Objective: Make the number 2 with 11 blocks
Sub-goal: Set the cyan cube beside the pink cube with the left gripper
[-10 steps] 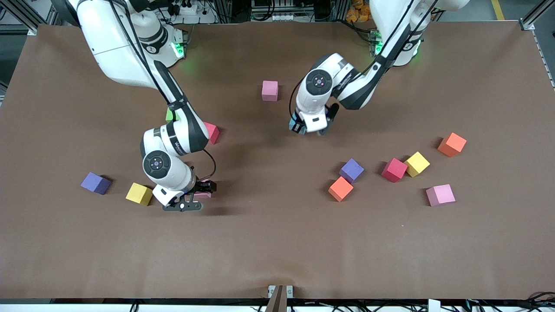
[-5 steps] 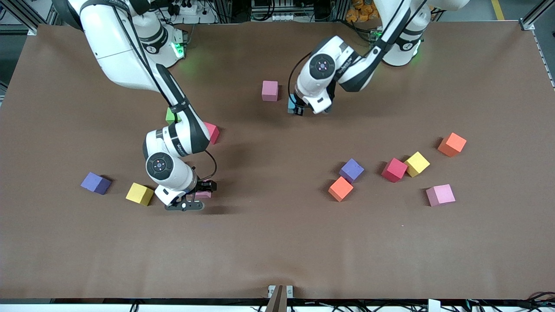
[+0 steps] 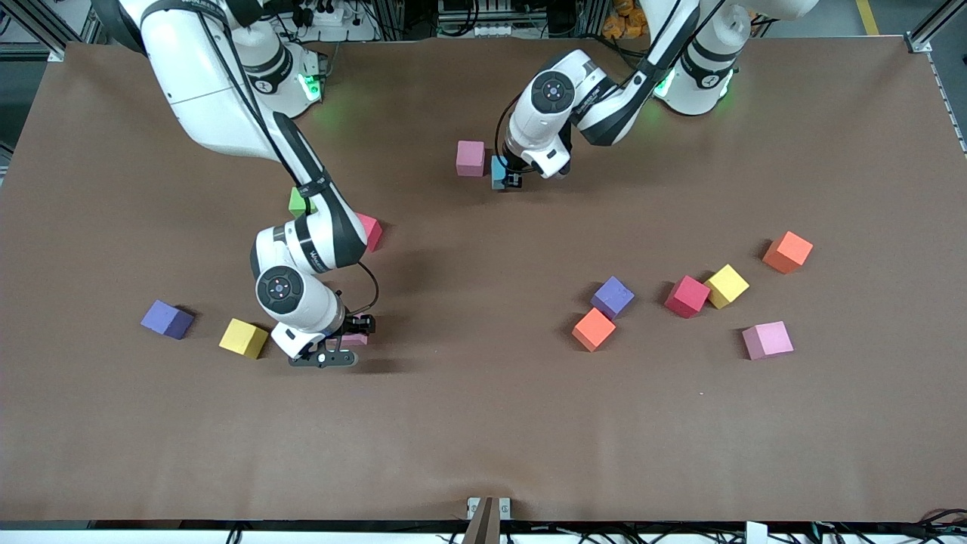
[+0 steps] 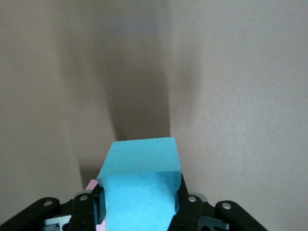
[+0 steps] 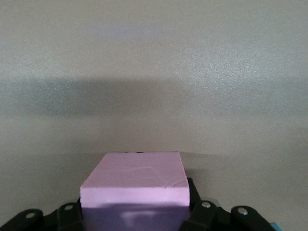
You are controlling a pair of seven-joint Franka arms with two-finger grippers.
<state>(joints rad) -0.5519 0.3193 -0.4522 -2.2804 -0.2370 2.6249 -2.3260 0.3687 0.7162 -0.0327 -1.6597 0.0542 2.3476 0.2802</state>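
Left tool [image 3: 512, 180] pinches a light blue cube [image 3: 498, 172] beside a pink cube [image 3: 470, 158]; right tool [image 3: 349, 341] straddles a second pink cube [image 5: 135, 180], grip unclear.

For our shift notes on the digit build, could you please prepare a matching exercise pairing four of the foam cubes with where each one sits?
Things:
1. light blue foam cube
2. green foam cube
3. purple foam cube on the right arm's side
4. red foam cube

Places:
A. beside a yellow foam cube, touching it
B. peeking out from under the right arm
C. between the left gripper's fingers, beside a pink foam cube
D. beside another yellow foam cube, apart from it

Pairs: 1-C, 2-B, 3-D, 4-A
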